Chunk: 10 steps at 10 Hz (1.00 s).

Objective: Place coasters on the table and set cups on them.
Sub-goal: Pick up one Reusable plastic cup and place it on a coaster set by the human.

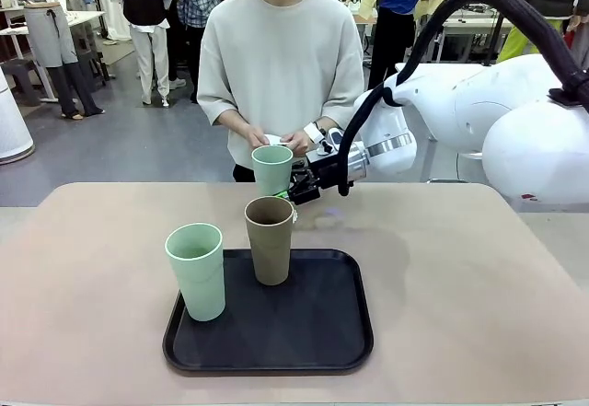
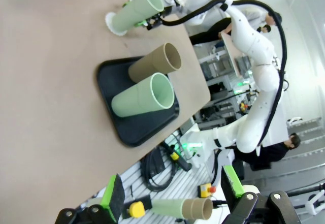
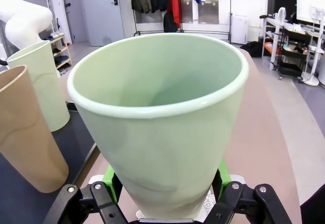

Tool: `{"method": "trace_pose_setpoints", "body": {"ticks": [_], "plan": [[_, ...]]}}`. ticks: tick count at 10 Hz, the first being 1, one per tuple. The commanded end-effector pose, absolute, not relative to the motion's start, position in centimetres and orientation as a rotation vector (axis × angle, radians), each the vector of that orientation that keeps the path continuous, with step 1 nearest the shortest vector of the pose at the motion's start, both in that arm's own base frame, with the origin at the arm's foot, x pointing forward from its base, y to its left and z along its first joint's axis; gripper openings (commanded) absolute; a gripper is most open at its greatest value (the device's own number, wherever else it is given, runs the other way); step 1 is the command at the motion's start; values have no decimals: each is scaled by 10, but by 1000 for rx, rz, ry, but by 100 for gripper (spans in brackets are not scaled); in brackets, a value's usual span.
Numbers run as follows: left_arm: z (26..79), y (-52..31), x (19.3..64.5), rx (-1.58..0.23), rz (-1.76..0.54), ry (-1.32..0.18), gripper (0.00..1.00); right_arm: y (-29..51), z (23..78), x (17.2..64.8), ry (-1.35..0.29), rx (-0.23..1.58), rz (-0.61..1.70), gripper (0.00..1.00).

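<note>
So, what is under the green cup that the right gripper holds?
A white coaster lies on the table under the green cup. Its edge shows beside the base; its middle is covered by the cup.

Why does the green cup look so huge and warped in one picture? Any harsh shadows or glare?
Right wrist view: the wide-angle lens sits close to the held green cup, so it balloons and its sides bow. Front view: even light, only faint soft shadows on the table, no glare. Left wrist view: rolled sideways.
</note>
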<state>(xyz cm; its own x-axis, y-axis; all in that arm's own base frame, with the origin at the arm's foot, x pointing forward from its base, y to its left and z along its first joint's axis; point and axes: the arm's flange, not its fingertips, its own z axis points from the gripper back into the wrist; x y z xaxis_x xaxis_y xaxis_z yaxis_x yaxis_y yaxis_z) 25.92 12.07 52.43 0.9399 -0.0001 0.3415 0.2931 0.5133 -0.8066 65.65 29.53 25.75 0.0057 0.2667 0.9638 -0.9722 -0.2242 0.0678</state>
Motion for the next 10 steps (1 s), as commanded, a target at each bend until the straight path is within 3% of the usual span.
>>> {"method": "trace_pose_setpoints", "body": {"ticks": [1,10], "plan": [[526,121,258,-1034,-183,-319,100,296,261,669,-846,1175,1468,83],[526,121,258,-1034,-183,-319,100,295,240,674,-799,1191,1446,83]]}}
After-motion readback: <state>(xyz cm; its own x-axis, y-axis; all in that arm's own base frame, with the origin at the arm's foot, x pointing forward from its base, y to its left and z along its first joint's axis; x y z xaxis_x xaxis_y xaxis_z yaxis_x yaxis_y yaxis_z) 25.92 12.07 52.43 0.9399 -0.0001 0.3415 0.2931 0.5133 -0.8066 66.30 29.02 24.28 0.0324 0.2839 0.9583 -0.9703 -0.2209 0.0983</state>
